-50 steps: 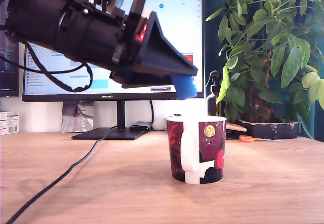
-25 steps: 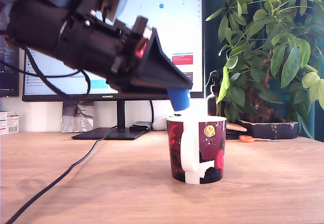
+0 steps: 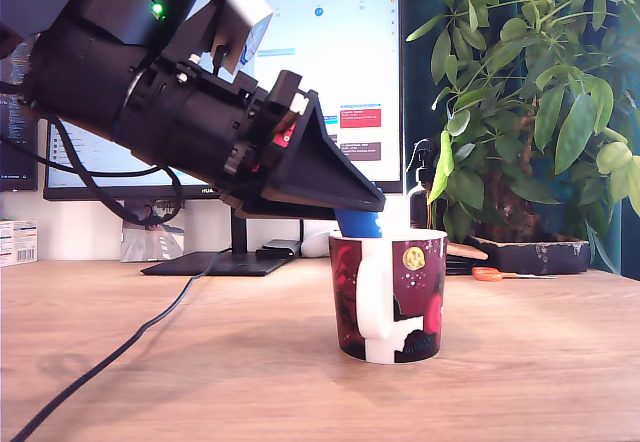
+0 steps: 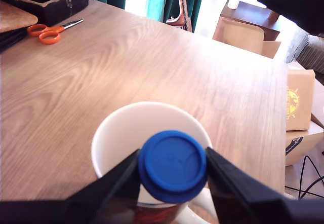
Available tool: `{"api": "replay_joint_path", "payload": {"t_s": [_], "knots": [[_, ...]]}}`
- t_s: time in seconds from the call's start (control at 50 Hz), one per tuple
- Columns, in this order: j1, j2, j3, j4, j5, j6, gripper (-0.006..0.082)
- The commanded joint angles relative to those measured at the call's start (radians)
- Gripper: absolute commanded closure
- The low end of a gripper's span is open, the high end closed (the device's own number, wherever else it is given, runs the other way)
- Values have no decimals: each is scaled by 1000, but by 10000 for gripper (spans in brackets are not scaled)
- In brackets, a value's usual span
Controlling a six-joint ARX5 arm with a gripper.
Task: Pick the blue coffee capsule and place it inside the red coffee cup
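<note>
While pinching the blue coffee capsule (image 4: 172, 165) from both sides, clamps the gripper (image 4: 172, 169) flat against its flanks, round face toward the wrist camera. Compared with a second ago, sits lower: then hung clear above the rim, half a second ago just over it, now dips the capsule's (image 3: 358, 223) lower end behind the white lip in the exterior view. Directly beneath the jaws, shows the red coffee cup (image 3: 389, 295) with its white inside open under the capsule in the wrist view, capsule nearer the close wall than the centre. Means, by judgement, that the carry is over and only the release remains; should drop inside if let go here, though a little more travel toward the middle would be safer. Beyond the jaws, leaves bare wooden table (image 4: 152, 62), then orange scissors (image 4: 49, 31) well apart. Behind the arm, shows a monitor (image 3: 340, 72) and a plant (image 3: 540, 112).
</note>
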Motion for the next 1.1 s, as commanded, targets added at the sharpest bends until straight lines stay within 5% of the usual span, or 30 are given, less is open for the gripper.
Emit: {"api": "replay_joint_path", "payload": {"t_s": [0.0,0.62,0.7,0.86,1.08], "knots": [[-7,3,-3,11,5,6,333],[39,-84,58,0,4,6,346],[63,-125,58,-35,-6,6,437],[129,-226,58,-143,-34,6,798],[235,-390,58,-310,-204,7,786]]}}
